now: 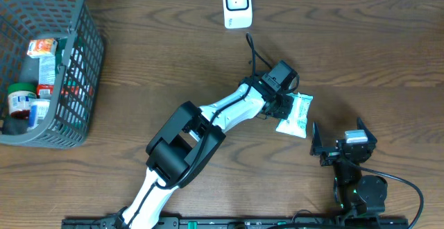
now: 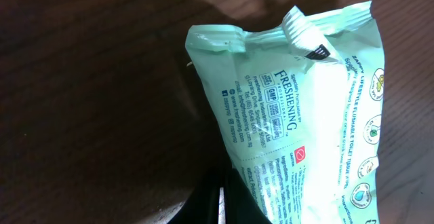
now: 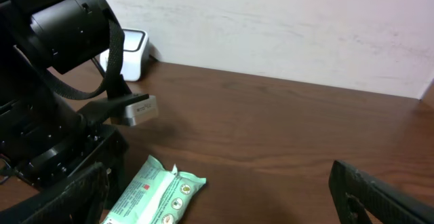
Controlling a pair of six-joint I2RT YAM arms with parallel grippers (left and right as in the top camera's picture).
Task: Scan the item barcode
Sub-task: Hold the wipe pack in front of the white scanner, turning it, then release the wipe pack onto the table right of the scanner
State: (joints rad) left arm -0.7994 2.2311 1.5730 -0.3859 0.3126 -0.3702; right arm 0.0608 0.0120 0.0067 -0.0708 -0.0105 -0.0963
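Wipes packet (image 2: 305, 115) is pinched in the closed left gripper (image 1: 283, 109), the right gripper (image 1: 338, 135) gaping empty, and must be presented to the scanner (image 1: 236, 5).

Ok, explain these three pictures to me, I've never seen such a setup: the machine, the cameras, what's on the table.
Two robot arms work at a wooden table. One picture looks down from above; the other two come from cameras on the wrists. The left gripper is shut on a green pack of wipes. The right gripper is open and empty. A white scanner stands at the far edge, and a grey basket of other items sits at the left.
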